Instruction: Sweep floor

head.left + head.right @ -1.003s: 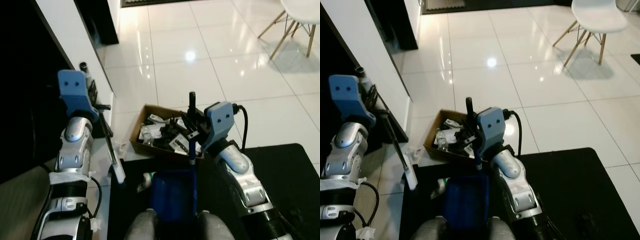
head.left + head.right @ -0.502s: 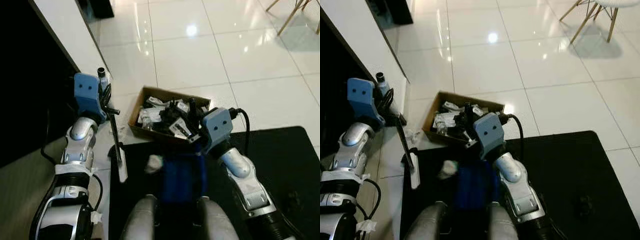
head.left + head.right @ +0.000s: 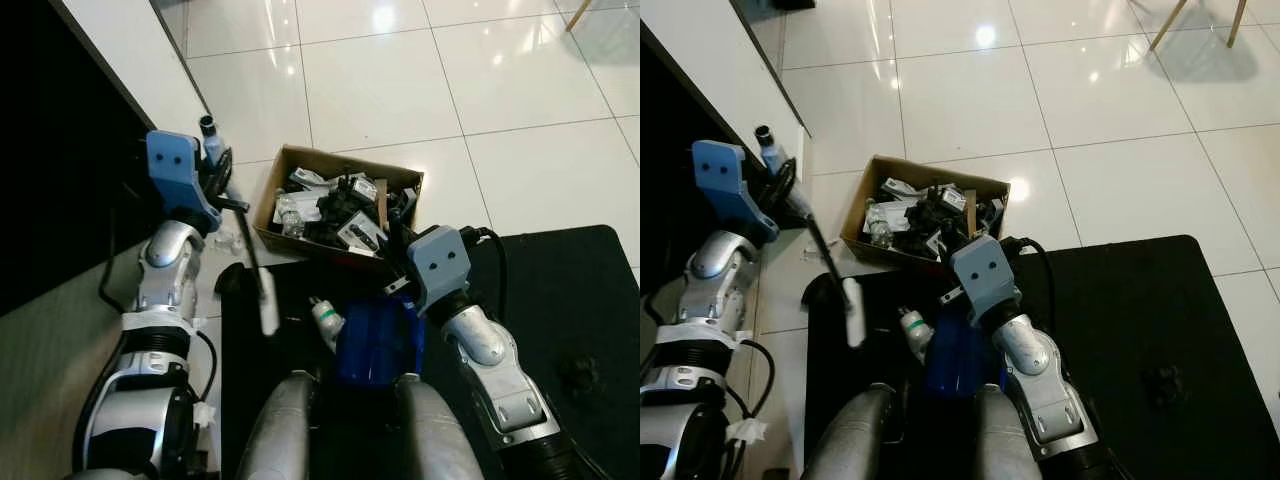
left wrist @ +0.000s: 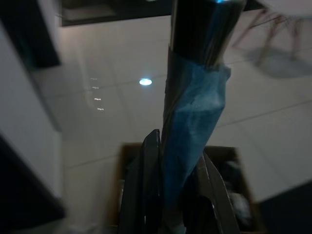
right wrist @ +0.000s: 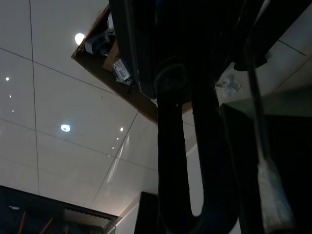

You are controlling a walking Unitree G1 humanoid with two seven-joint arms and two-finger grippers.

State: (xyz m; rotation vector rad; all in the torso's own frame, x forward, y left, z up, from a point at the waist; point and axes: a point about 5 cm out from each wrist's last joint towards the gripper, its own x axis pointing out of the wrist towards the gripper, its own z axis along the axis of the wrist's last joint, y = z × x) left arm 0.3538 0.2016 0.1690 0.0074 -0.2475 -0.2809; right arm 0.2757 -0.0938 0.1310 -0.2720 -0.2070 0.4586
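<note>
Our left gripper [image 4: 170, 195] clamps the broom handle [image 4: 195, 112]. Our right gripper [image 5: 170, 78] grips the blue dustpan's [image 3: 375, 335] handle beside the cardboard box [image 3: 335, 205].

One cardboard box [image 3: 300, 165] sits on the tiled floor, packed with a jumble of small items too tangled to count. One broom [image 3: 262, 292], one blue dustpan [image 3: 375, 340] and one small white bottle [image 3: 326, 320] lie near it, over one black mat [image 3: 560, 290]. Two silver arms show, one per side, ending in the left gripper [image 3: 222, 185] and the right gripper [image 3: 400, 285].
</note>
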